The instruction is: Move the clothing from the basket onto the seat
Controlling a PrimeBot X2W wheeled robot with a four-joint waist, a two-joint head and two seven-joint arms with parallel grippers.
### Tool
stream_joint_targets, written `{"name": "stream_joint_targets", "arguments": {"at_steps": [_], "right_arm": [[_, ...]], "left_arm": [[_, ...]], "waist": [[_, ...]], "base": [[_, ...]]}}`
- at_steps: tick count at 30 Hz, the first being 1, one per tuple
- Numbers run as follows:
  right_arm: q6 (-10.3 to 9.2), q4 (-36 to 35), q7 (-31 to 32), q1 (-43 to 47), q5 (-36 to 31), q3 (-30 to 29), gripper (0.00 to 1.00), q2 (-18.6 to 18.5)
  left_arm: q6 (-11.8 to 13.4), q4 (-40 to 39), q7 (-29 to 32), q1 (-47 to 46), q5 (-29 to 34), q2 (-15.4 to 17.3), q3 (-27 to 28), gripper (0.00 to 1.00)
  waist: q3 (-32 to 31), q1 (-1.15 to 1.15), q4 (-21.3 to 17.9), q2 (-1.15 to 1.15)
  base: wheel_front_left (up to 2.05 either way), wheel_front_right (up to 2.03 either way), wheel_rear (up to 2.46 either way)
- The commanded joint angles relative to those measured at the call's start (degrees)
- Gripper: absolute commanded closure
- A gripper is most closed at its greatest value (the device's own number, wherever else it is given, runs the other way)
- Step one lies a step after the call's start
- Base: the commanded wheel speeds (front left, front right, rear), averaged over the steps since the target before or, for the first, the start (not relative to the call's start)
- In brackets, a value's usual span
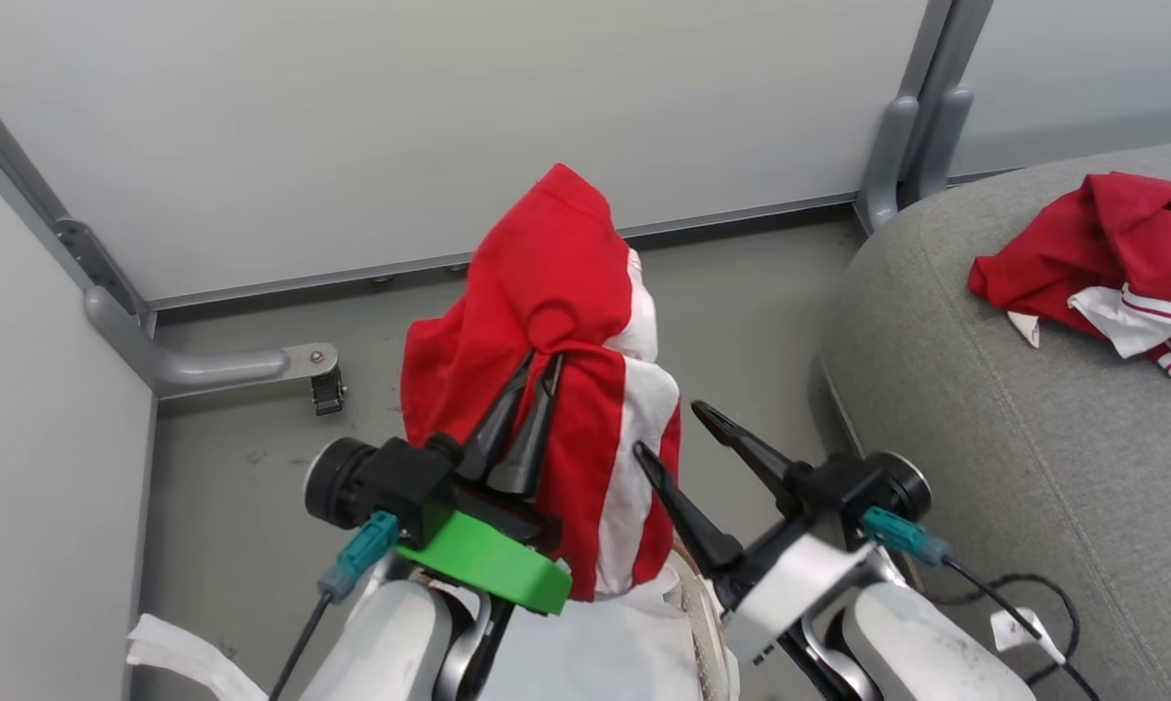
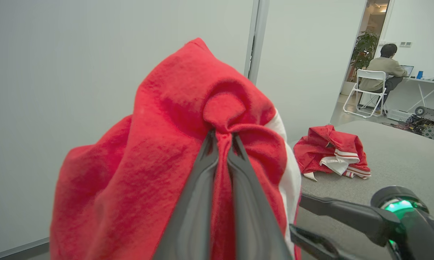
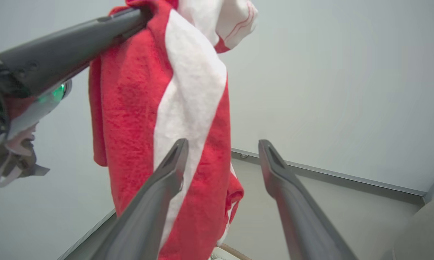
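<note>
My left gripper [image 1: 538, 368] [image 2: 222, 136] is shut on a pinched fold of the clothing, a red garment [image 1: 546, 282] [image 2: 159, 151] [image 3: 130, 108] with white panels. It hangs lifted above the basket, whose brown rim [image 1: 699, 594] barely shows behind my arms. My right gripper [image 1: 668, 428] [image 3: 222, 144] stands open just right of the hanging cloth, with nothing between its fingers. A second red and white garment [image 1: 1101, 243] [image 2: 332, 151] lies crumpled on the grey seat [image 1: 984, 419] [image 2: 400, 159] to the right.
Pale partition walls [image 1: 400, 117] close the corner, with a metal foot and caster [image 1: 326, 389] at the left. White cloth [image 1: 604, 652] lies in the basket, and a white strip [image 1: 181, 652] trails at lower left. A black cable [image 1: 1042, 594] lies by the seat. A person [image 2: 382, 66] sits far off.
</note>
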Motion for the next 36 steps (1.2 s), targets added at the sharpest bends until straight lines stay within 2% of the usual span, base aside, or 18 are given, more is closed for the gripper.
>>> {"name": "stream_joint_targets", "arguments": {"at_steps": [1, 8, 9, 10, 15, 18, 19, 20, 25, 36], "right_arm": [[-0.07, 0.2, -0.1, -1.8, 1.0, 1.2, 0.00, -0.1], [-0.06, 2.4, -0.1, -7.6, 3.7, 7.1, 0.00, 0.6], [-0.07, 2.8, -0.1, -8.0, 3.9, 7.5, 0.53, 0.7], [-0.07, 3.2, -0.1, -8.2, 4.2, 8.0, 1.00, 0.8], [-0.07, 4.4, -0.1, -7.0, 5.2, 7.4, 1.00, 1.7], [-0.07, 4.3, 0.0, -5.5, 5.1, 6.4, 1.00, 1.8], [-0.07, 4.2, 0.0, -5.2, 4.9, 6.0, 1.00, 1.8], [-0.07, 4.0, 0.0, -4.6, 4.8, 5.4, 1.00, 1.8], [-0.07, 2.9, -0.1, -2.7, 4.0, 3.4, 1.00, 1.5], [-0.06, -0.4, -0.1, 2.0, 3.1, -1.2, 1.00, 1.1]], "left_arm": [[-0.2, 0.0, 0.0, -1.0, -0.7, 0.1, -0.5, 1.00], [-0.2, 0.8, 0.0, -1.9, -2.0, 0.1, -3.8, 1.00], [-0.2, 0.9, 0.0, -2.0, -2.2, 0.1, -4.1, 1.00], [-0.3, 1.1, 0.0, -2.1, -2.5, 0.1, -4.3, 1.00], [-0.3, 1.9, 0.0, -2.2, -2.9, 0.1, -4.5, 1.00], [-0.2, 2.1, 0.0, -2.3, -2.2, 0.0, -3.7, 1.00], [-0.2, 2.0, 0.0, -2.3, -1.9, 0.1, -3.5, 0.69], [-0.2, 2.5, 0.0, -2.2, -1.6, 0.1, -3.5, 0.00], [-0.2, 2.8, 0.0, -1.8, 0.1, 0.1, -2.5, 0.00], [-0.2, 4.1, 0.0, -1.7, 1.9, 0.1, -1.3, 0.00]], "waist": [[0.5, 0.01, 0.8, 0.00], [1.3, 0.01, 3.5, 0.00], [1.3, 0.01, 3.8, 0.00], [1.4, 0.01, 4.1, 0.00], [1.7, 0.01, 4.4, 0.00], [2.0, 0.01, 3.2, 0.00], [2.1, 0.01, 2.7, 0.00], [2.2, 0.01, 2.0, 0.00], [2.6, 0.01, -2.4, 0.00], [4.4, 0.01, -17.5, 0.00]], "base": [[0.00, 0.00, 0.00], [0.00, 0.00, 0.00], [0.00, 0.00, 0.00], [0.00, 0.00, 0.00], [0.00, 0.00, 0.00], [0.00, 0.00, 0.00], [0.00, 0.00, 0.00], [0.00, 0.00, 0.00], [0.00, 0.00, 0.00], [0.00, 0.00, 0.00]]}}
